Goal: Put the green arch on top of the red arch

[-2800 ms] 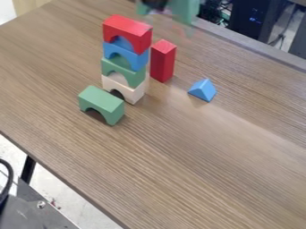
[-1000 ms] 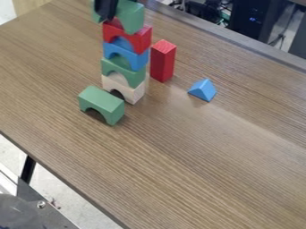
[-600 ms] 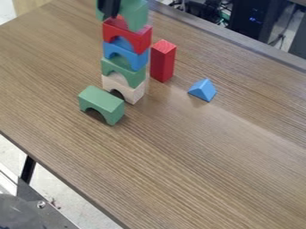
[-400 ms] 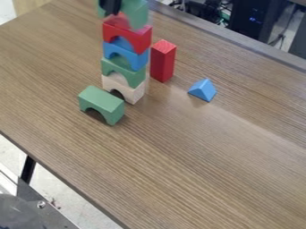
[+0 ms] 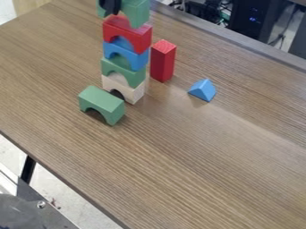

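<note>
Below and slightly left of the tool (image 5: 111, 9), a loose green arch (image 5: 101, 103) is standing on the worktop (image 5: 179, 156). Directly beneath the tool, the red arch (image 5: 143, 38) is topping a blue arch (image 5: 137, 60), lower green arch (image 5: 137, 77) and white arch (image 5: 136, 93). Lower right of it, a red block (image 5: 163, 62) is standing near the stack, a blue wedge (image 5: 203, 90) lying farther right. The top edge is cropping the tool, which is gripping the held green arch (image 5: 138, 13); contact with the red arch is staying unclear. Compared with the first frame, both are hanging farther left, over the stack.
</note>
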Controlling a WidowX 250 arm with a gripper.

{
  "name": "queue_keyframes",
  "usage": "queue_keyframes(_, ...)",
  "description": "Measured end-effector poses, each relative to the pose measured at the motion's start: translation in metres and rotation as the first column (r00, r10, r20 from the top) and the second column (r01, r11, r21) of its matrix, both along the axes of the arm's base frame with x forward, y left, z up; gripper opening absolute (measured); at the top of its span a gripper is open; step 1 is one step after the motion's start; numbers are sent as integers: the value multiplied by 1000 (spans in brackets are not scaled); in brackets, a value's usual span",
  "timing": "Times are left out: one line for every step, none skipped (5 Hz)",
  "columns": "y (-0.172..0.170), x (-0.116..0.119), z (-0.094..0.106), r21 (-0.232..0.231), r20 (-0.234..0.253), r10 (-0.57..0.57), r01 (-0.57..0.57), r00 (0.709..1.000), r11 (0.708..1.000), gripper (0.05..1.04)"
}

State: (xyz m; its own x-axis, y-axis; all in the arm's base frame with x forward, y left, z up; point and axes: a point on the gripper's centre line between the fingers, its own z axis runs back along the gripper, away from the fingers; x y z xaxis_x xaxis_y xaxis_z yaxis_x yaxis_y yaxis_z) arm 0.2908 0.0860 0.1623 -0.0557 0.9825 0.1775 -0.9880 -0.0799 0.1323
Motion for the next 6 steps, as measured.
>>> queue_keyframes(0, 3, 0, 2, 15, -4, 4, 1000, 1000, 589)
queue_keyframes(1, 5, -1, 7, 28, -8, 8, 1000, 1000, 589)
queue_keyframes(0, 4, -4, 7, 25, -10, 10, 1000, 1000, 589)
queue_keyframes(-1, 5, -4, 0, 32, -9, 9, 999, 1000, 634)
queue_keyframes(-2, 2, -8, -10, 20, -7, 7, 1000, 1000, 930)
queue_keyframes(-3, 3, -10, -14, 30, -7, 7, 1000, 1000, 1002)
